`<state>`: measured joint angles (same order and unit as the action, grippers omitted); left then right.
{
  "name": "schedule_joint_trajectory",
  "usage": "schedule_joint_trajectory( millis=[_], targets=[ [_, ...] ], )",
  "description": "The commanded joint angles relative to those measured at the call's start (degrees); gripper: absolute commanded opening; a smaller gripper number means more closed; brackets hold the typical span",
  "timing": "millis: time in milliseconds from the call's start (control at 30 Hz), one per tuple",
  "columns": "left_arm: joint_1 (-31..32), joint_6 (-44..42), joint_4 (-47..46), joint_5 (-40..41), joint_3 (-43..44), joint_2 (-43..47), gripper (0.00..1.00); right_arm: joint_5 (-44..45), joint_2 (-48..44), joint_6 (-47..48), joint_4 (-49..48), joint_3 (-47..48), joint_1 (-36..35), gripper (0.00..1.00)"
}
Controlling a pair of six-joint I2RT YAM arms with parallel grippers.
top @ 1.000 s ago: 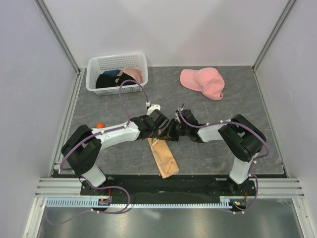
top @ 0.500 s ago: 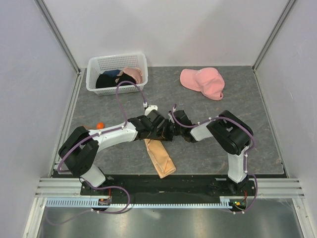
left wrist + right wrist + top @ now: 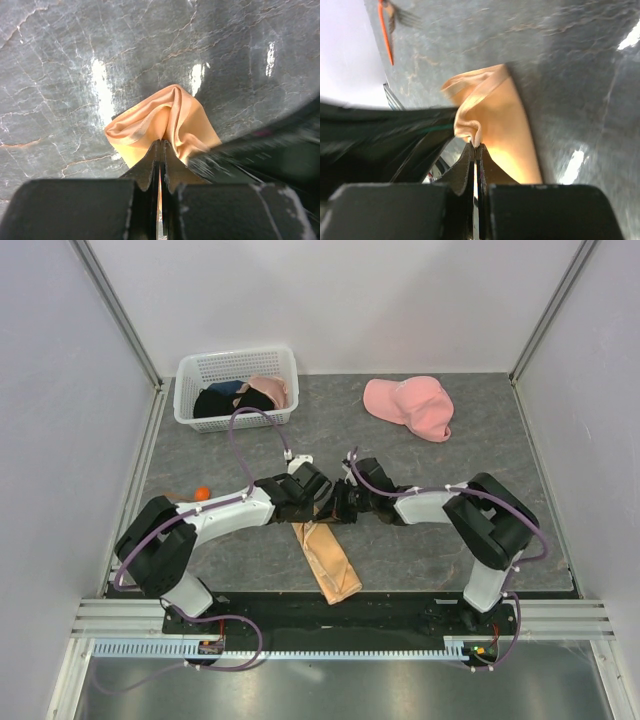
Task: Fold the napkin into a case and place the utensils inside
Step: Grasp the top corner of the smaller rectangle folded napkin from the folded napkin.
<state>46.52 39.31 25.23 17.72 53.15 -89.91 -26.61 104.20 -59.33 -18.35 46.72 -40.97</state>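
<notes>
Napkin (image 3: 165, 117), thin, soft, slippery I reckon, lies on the bench (image 3: 520, 445), its edge bunched between the tips of my left claw (image 3: 160, 147) and right claw (image 3: 475, 147), both clamped tight; corners grip best.

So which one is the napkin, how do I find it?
Look at the grey table, in the middle near the front edge. The napkin is the long, shiny peach-tan strip of cloth there. Unlike the pink cap at the back right, it is narrow and tan.
</notes>
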Motion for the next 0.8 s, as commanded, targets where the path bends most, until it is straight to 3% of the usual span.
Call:
schedule_joint_trajectory(
  millis=[0, 67, 200, 300, 433, 767],
  targets=[
    [-0.91, 2.00, 0.34, -0.58, 0.03, 2.37, 0.02, 1.21, -5.67, 5.89, 5.07, -0.23, 1.42, 0.00],
    [-1.08, 1.74, 0.52, -0.93, 0.20, 2.89, 0.02, 0.77, -6.29, 6.94, 6.48, -0.05, 2.90, 0.00],
    [-1.26, 1.12, 1.04, -1.28, 1.25, 4.12, 0.16, 0.33, -6.38, 10.10, 10.43, 1.79, 4.84, 0.00],
    [-1.26, 1.73, 1.75, -2.50, 1.87, 4.92, 0.20, 0.50, -5.85, 14.76, 17.01, 5.12, 6.16, 0.00],
    [-1.17, 2.44, 1.66, -5.32, 2.84, 4.57, 0.17, 2.53, -6.91, 19.60, 24.57, 7.86, 7.83, 0.00],
    [-1.52, 2.44, -3.52, -10.06, 6.18, -3.34, 0.09, 0.69, -6.20, 21.54, 26.00, 9.53, 8.45, 0.00]
  ],
)
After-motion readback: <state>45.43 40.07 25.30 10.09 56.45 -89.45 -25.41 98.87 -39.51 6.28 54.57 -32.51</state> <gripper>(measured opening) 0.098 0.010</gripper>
